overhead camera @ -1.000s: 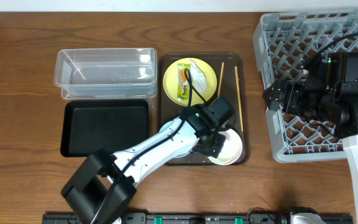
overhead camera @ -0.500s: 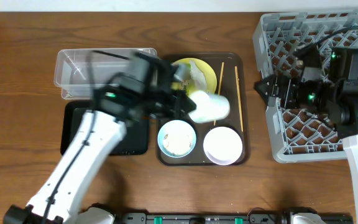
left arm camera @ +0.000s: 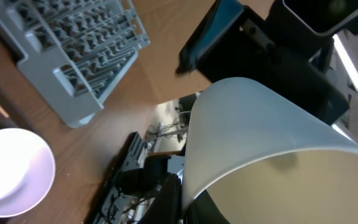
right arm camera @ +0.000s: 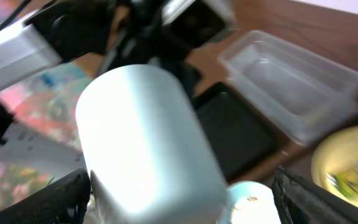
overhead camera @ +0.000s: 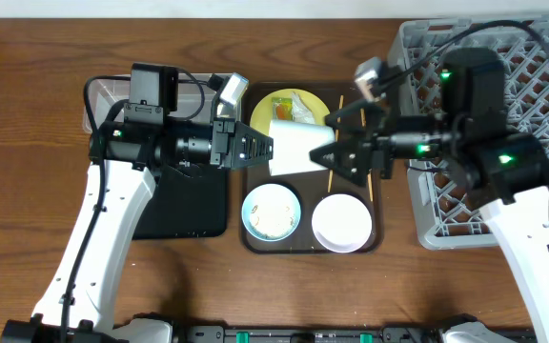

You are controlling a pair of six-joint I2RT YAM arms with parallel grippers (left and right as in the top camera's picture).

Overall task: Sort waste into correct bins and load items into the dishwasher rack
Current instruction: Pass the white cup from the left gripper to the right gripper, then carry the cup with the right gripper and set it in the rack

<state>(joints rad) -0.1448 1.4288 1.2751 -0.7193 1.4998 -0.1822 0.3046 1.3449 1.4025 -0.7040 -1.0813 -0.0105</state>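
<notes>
Your left fingers [overhead camera: 254, 145] are clamped on the small white cup [overhead camera: 298, 150] and hold it on its side in the air, above the far half of the dark brown serving tray [overhead camera: 305, 238]. From the left wrist view the cup's pale wall fills the lower right of the picture, close to the camera.

Your right fingers [right arm camera: 61, 196] are spread wide, one on each side of the cup's free end. The right wrist view shows a gap between each finger and the cup wall, so they are not gripping it. Seen from overhead, the cup lies between your two arms, which face each other across the tray.

Below the cup, the pale yellow plate [overhead camera: 291, 99] sits at the far end of the tray with the green-and-orange wrapper [overhead camera: 282, 108] and crumpled white paper [overhead camera: 305, 108] on it, all partly hidden. The light blue bowl [overhead camera: 272, 211] and the white bowl [overhead camera: 342, 222] stand side by side at the near end of the tray. The chopsticks [overhead camera: 371, 188] lie along the tray's right side, mostly covered by your right arm.

The clear tub [overhead camera: 194, 91] and the black tray [overhead camera: 187, 205] lie on the wooden surface [overhead camera: 27, 191] to the left of the serving tray. The grey dishwasher rack [overhead camera: 417, 57] stands to its right, under your right arm.
</notes>
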